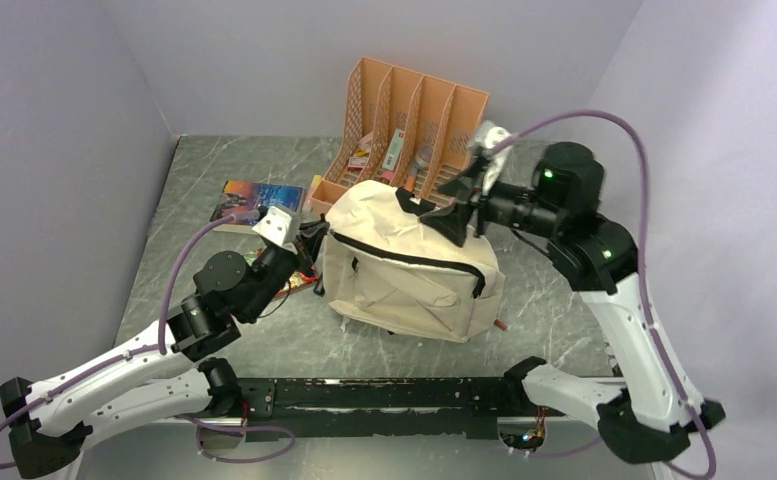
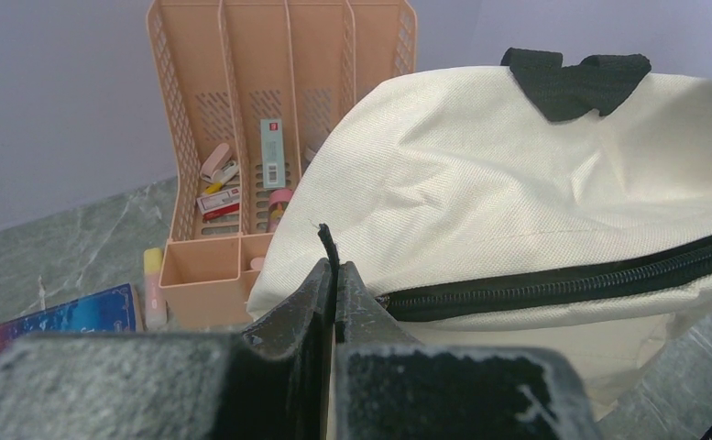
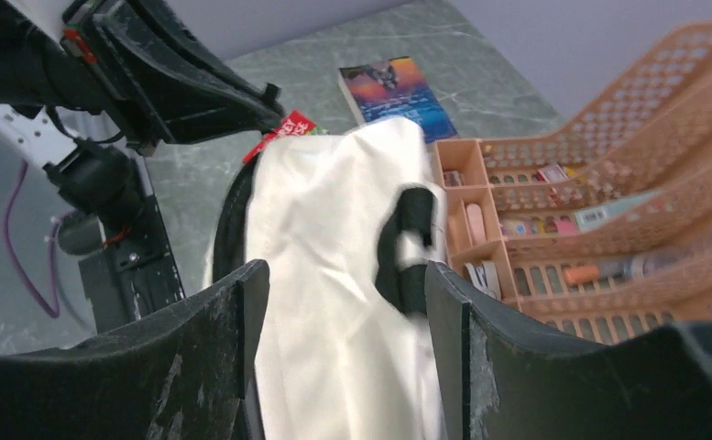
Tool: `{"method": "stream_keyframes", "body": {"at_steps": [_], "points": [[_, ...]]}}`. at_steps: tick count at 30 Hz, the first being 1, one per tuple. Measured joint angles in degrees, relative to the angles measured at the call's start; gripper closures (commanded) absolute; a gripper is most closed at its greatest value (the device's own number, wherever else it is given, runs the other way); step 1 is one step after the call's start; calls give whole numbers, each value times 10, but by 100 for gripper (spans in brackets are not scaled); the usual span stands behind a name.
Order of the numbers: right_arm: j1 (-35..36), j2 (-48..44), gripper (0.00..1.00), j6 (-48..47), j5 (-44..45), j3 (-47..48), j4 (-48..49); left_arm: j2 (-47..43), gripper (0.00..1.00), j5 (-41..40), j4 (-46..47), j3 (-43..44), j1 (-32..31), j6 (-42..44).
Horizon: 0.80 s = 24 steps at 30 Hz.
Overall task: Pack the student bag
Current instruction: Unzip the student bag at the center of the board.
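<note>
The beige student bag [image 1: 409, 265] stands upright mid-table, its dark front zipper [image 1: 414, 260] closed. My left gripper [image 1: 309, 240] is at the bag's left side, shut on a thin black zipper pull tab [image 2: 326, 240] at the zipper's left end [image 2: 563, 280]. My right gripper [image 1: 454, 215] is open over the bag's top. In the right wrist view its fingers [image 3: 242, 302] straddle the beige fabric [image 3: 334, 321], and the black top handle [image 3: 407, 247] is near the right finger. I cannot tell whether it touches.
An orange file organizer [image 1: 409, 120] with pens and small stationery stands right behind the bag. A colourful book [image 1: 254, 198] lies at the back left. A red packet [image 3: 283, 128] lies under my left gripper. A black rail [image 1: 364, 395] runs along the near edge.
</note>
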Motion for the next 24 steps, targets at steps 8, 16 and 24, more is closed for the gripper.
{"method": "stream_keyframes", "body": {"at_steps": [8, 16, 24], "points": [[282, 135, 31, -92, 198, 108, -71, 3, 95, 0, 3, 0, 0, 0], [452, 223, 30, -178, 437, 144, -104, 1, 95, 9, 3, 0, 0, -4], [468, 229, 29, -216, 556, 161, -109, -1, 95, 16, 3, 0, 0, -8]]}}
